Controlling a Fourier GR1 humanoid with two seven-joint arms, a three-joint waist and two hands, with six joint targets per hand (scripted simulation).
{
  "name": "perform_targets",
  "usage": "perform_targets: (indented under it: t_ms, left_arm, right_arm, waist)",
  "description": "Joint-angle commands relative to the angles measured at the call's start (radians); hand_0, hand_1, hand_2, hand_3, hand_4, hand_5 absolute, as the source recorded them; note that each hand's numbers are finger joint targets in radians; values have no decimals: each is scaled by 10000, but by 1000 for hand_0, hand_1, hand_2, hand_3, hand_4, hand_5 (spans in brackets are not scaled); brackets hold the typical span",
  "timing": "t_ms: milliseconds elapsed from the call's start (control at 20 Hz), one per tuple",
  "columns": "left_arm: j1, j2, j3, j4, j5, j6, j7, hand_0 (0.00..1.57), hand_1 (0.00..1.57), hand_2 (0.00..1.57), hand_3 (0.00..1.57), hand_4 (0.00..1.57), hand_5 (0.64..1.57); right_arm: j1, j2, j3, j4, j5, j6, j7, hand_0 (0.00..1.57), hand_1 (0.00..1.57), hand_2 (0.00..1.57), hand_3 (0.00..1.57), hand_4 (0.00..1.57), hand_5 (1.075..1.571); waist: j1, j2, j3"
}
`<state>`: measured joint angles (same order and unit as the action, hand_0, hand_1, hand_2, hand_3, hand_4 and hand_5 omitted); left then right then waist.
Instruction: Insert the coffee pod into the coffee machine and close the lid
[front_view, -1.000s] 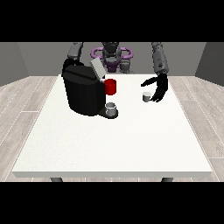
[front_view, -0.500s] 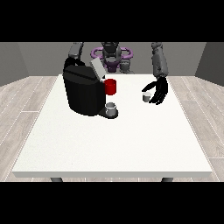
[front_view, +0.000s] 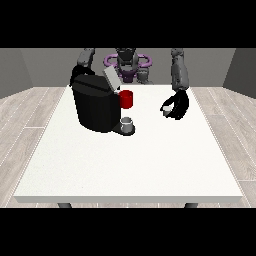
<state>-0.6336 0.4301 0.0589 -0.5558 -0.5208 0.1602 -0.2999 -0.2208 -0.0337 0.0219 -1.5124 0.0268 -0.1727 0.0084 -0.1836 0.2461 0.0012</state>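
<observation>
White table (front_view: 125, 165) carries the coffee machine (front_view: 95, 107) at ten o'clock; at two o'clock your hand at the view's right (front_view: 177, 106) curls its fingers round the coffee pod (front_view: 167, 110), likely light and rigid, best held by its sides.

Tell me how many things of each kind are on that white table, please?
Coffee machine, black, lid up: 1
Grey cup on the machine's tray: 1
Coffee pod, pale, at the hand on the view's right: 1
Total: 3
</observation>
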Motion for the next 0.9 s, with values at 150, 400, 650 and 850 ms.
perform_targets:
  t_ms: [150, 400, 650, 850]
  left_arm:
    - [-555, 567, -101, 434, -582, -107, 69, 1115, 1115, 1173, 966, 280, 1571]
    - [-847, 302, -151, 149, -521, -616, -590, 1424, 1424, 1457, 1423, 564, 1571]
    - [-1493, 141, -316, -338, -497, -1527, -412, 1388, 1388, 1408, 1353, 583, 1571]
    - [-1753, 23, -318, -637, -479, -1914, -164, 1243, 1243, 1327, 1315, 535, 1571]
  right_arm:
    - [-72, 214, -334, 432, -250, -39, -928, 0, 0, 0, 0, 514, 1571]
    - [-190, -92, -688, 802, -460, 161, -483, 0, 0, 0, 0, 426, 1571]
    - [-63, 2, -768, 1603, -447, 146, -856, 0, 0, 0, 0, 430, 1571]
    - [-13, -315, -1058, 1862, -737, 468, -615, 0, 0, 0, 0, 438, 1571]
  waist:
    - [1, 427, -12]
    - [272, -111, -12]
    - [386, -595, -9]
    - [353, -1054, -9]
